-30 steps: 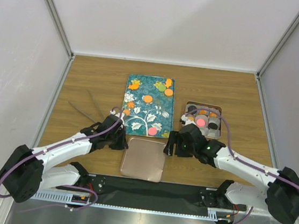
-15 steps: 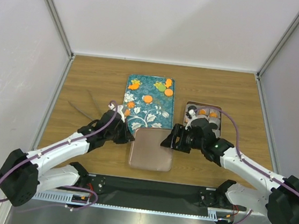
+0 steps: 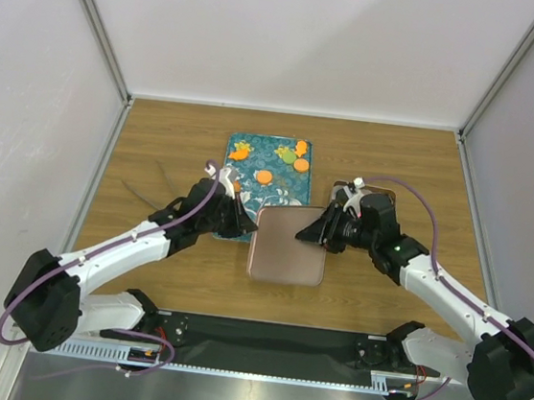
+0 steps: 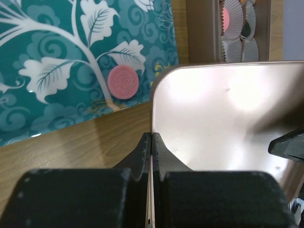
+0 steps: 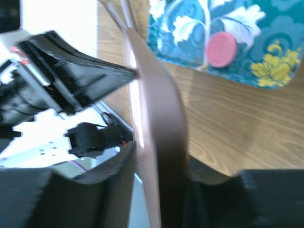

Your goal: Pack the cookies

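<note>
Top external view: mounted high behind the near edge of the worktop (image 3: 177, 142) and angled down toward the far edge. All four edges are in frame, seen from a distance.

Left wrist view: close and low, sighting over the left hand (image 4: 151, 142) along the rose-gold lid (image 4: 228, 123) toward the far right corner.

Right wrist view: closer still and rolled sideways, facing the left edge.

Both wrist views share the lid, one pink cookie (image 4: 123, 81) and the near corner of the teal tray (image 4: 57, 71). The overhead view shares the lid and tray.

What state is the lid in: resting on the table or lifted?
Lifted: the left end effector and right end effector pinch the lid by opposite edges above the tray.
</note>
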You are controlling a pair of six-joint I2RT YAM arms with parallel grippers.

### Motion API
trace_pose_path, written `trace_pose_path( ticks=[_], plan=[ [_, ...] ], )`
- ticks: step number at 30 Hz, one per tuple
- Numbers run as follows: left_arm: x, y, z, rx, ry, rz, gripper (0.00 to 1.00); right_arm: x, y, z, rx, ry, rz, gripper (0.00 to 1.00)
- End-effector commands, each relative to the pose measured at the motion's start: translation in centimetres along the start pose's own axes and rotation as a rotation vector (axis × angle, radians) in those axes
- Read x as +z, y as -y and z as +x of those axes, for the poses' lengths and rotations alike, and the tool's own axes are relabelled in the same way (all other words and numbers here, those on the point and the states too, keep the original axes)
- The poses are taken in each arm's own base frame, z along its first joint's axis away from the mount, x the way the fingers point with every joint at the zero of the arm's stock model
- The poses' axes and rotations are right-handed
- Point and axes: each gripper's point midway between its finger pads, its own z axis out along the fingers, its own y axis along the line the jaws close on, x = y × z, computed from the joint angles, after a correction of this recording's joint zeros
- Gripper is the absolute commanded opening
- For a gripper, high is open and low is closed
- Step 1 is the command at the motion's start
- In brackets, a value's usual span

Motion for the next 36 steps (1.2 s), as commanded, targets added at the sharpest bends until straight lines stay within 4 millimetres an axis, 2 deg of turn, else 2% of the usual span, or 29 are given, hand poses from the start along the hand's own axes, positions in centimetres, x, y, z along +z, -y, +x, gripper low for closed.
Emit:
trace_pose_path(
  ticks=[1, 5, 7, 8, 9, 11, 12, 13, 15, 16, 17, 18, 19, 20, 21, 22, 23, 24, 25, 26, 27, 28, 29, 31, 32, 33, 34, 35, 36],
  plan=[
    [-0.3, 4.3, -2.8, 0.043, 0.054, 0.142, 0.02, -0.6, -3.3, -2.1, -0.025, 0.024, -0.084, 0.30],
    [-0.3, 5.6, -4.0, 0.109, 0.070, 0.170, 0.16, -1.0, -3.9, -3.3, -0.012, 0.034, -0.084, 0.10],
    [-0.5, 6.3, -4.7, 0.134, 0.082, 0.185, 0.27, -1.2, -4.4, -4.4, -0.007, 0.043, -0.084, 0.00],
    [-0.7, 6.7, -5.1, 0.146, 0.089, 0.190, 0.32, -1.4, -4.0, -4.8, 0.011, 0.047, -0.065, 0.00],
    [-0.9, 7.2, -5.6, 0.170, 0.097, 0.200, 0.44, -1.7, -4.6, -5.6, 0.013, 0.054, -0.073, 0.00],
    [-1.2, 7.6, -6.2, 0.191, 0.106, 0.199, 0.59, -1.7, -4.1, -6.3, 0.030, 0.049, -0.054, 0.00],
    [-1.6, 8.1, -7.1, 0.216, 0.130, 0.195, 0.69, -2.2, -4.3, -7.7, 0.035, 0.075, -0.053, 0.00],
    [-1.9, 8.4, -7.5, 0.231, 0.142, 0.202, 0.73, -2.4, -4.3, -8.4, 0.036, 0.087, -0.049, 0.00],
    [-3.3, 9.6, -9.1, 0.285, 0.204, 0.214, 0.81, -2.5, -3.1, -10.0, 0.076, 0.089, -0.012, 0.00],
    [-3.7, 10.1, -9.2, 0.312, 0.208, 0.207, 0.83, -2.8, -4.1, -11.5, 0.066, 0.102, -0.026, 0.00],
    [-4.0, 10.4, -9.6, 0.382, 0.229, 0.195, 0.85, -2.9, -3.7, -11.8, 0.095, 0.088, -0.004, 0.00],
    [-4.9, 12.0, -10.7, 0.420, 0.267, 0.206, 0.87, -2.6, -3.1, -12.7, 0.120, 0.074, 0.013, 0.00],
    [-5.2, 12.7, -10.7, 0.459, 0.288, 0.189, 0.88, -2.5, -3.3, -13.3, 0.120, 0.072, 0.015, 0.00],
    [-5.4, 13.2, -11.0, 0.521, 0.305, 0.183, 0.89, -3.0, -4.4, -14.7, 0.103, 0.090, 0.006, 0.00],
    [-5.9, 14.6, -11.7, 0.555, 0.334, 0.196, 0.90, -2.5, -3.7, -15.5, 0.131, 0.087, 0.029, 0.00],
    [-6.2, 15.7, -11.9, 0.591, 0.373, 0.181, 0.90, -2.6, -3.7, -16.4, 0.136, 0.095, 0.030, 0.00],
    [-6.6, 16.5, -12.3, 0.677, 0.411, 0.170, 0.91, -2.9, -4.7, -17.8, 0.122, 0.114, 0.016, 0.00],
    [-7.1, 17.3, -13.0, 0.717, 0.460, 0.154, 0.92, -2.9, -4.7, -18.4, 0.139, 0.113, 0.009, 0.00],
    [-7.4, 18.3, -12.6, 0.770, 0.493, 0.143, 0.93, -2.6, -3.9, -19.4, 0.168, 0.111, 0.016, 0.00],
    [-7.9, 19.0, -13.5, 0.867, 0.560, 0.123, 0.94, -2.8, -4.5, -20.3, 0.165, 0.120, 0.001, 0.00],
    [-7.7, 19.0, -13.6, 0.921, 0.585, 0.097, 0.94, -2.8, -4.6, -20.8, 0.176, 0.110, -0.012, 0.00],
    [-7.2, 19.2, -13.2, 0.978, 0.597, 0.066, 0.94, -2.4, -3.8, -21.2, 0.217, 0.094, -0.003, 0.00],
    [-7.4, 19.8, -13.9, 1.070, 0.654, 0.045, 0.95, -2.4, -4.0, -21.5, 0.221, 0.090, -0.013, 0.00],
    [-6.3, 19.9, -12.6, 1.178, 0.659, 0.039, 0.95, -2.3, -4.3, -22.2, 0.221, 0.089, -0.020, 0.00],
    [-6.8, 20.7, -13.3, 1.248, 0.739, 0.032, 0.95, -2.4, -4.2, -22.5, 0.224, 0.097, -0.014, 0.00],
    [-5.9, 19.8, -12.1, 1.306, 0.732, 0.028, 0.95, -2.5, -4.4, -22.7, 0.222, 0.102, -0.017, 0.00],
    [-6.0, 20.2, -11.6, 1.344, 0.762, 0.042, 0.95, -2.6, -4.4, -22.8, 0.226, 0.102, -0.018, 0.00],
    [-6.7, 21.0, -11.9, 1.387, 0.838, 0.046, 0.95, -2.6, -4.4, -22.8, 0.227, 0.101, -0.017, 0.00],
    [-6.0, 20.5, -10.7, 1.431, 0.831, 0.071, 0.97, -2.6, -4.3, -22.7, 0.229, 0.101, -0.014, 0.00]
  ],
)
